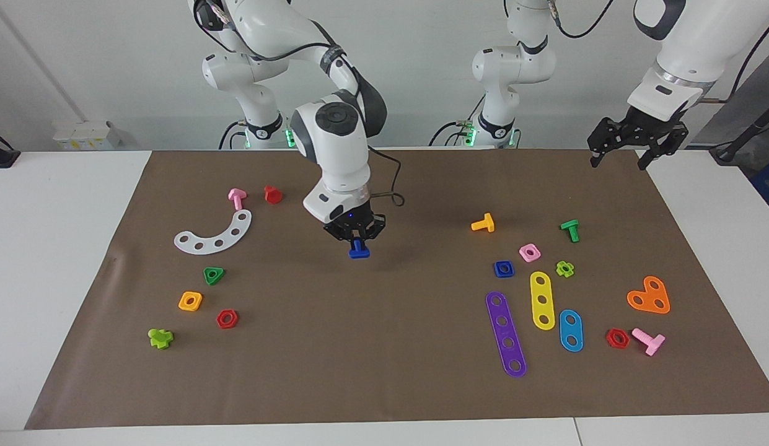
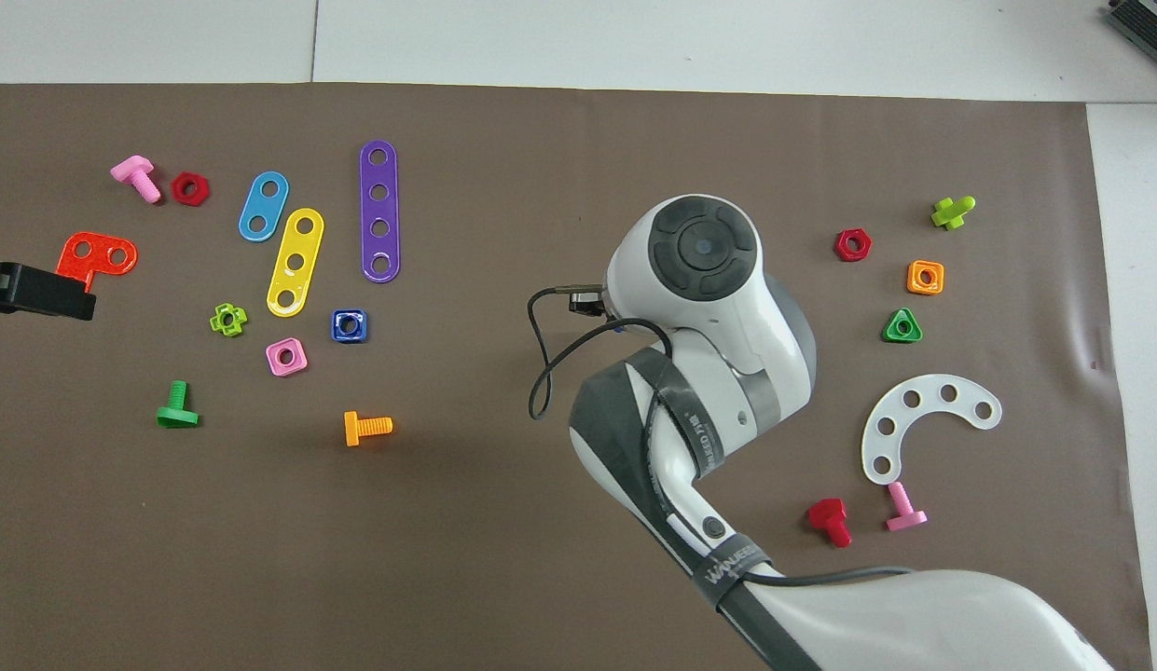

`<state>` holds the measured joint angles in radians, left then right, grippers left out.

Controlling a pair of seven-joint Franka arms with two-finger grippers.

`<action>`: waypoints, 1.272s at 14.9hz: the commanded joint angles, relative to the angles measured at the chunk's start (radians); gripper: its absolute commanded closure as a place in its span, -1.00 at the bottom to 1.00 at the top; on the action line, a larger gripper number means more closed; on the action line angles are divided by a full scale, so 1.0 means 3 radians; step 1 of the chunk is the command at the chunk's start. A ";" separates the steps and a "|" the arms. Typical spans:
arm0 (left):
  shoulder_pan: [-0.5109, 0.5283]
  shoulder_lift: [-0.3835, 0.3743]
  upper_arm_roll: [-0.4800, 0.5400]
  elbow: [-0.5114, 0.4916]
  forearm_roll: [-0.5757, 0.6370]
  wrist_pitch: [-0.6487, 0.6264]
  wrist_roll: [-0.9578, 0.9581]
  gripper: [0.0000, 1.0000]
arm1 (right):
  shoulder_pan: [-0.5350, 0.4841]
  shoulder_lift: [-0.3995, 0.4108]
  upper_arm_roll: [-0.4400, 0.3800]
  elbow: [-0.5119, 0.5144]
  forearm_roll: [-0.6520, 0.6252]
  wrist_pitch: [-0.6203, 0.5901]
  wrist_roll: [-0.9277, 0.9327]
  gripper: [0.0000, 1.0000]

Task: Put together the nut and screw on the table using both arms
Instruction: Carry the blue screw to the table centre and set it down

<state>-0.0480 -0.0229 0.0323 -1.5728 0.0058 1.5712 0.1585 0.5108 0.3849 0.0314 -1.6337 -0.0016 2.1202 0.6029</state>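
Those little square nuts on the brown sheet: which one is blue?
The blue nut lies toward the left arm's end, beside the pink square nut and near the purple strip. The orange square nut lies toward the right arm's end.

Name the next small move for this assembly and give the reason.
Probably the right gripper should carry the blue plastic screw on toward the left side and set it down. The right gripper holds the blue plastic screw over the middle of the brown sheet, while the blue square nut lies ungrasped beside the pink square nut.
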 commanded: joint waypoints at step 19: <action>0.0022 -0.0087 -0.0031 -0.0126 -0.0024 0.0095 -0.0048 -1.00 | 0.0302 0.0430 -0.0018 -0.0077 -0.0322 0.0454 0.0711 -1.00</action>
<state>-0.0477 -0.0238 0.0313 -1.5731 0.0058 1.5740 0.1566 0.6195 0.5301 0.0173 -1.6462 -0.0795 2.2431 0.7986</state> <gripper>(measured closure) 0.000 0.344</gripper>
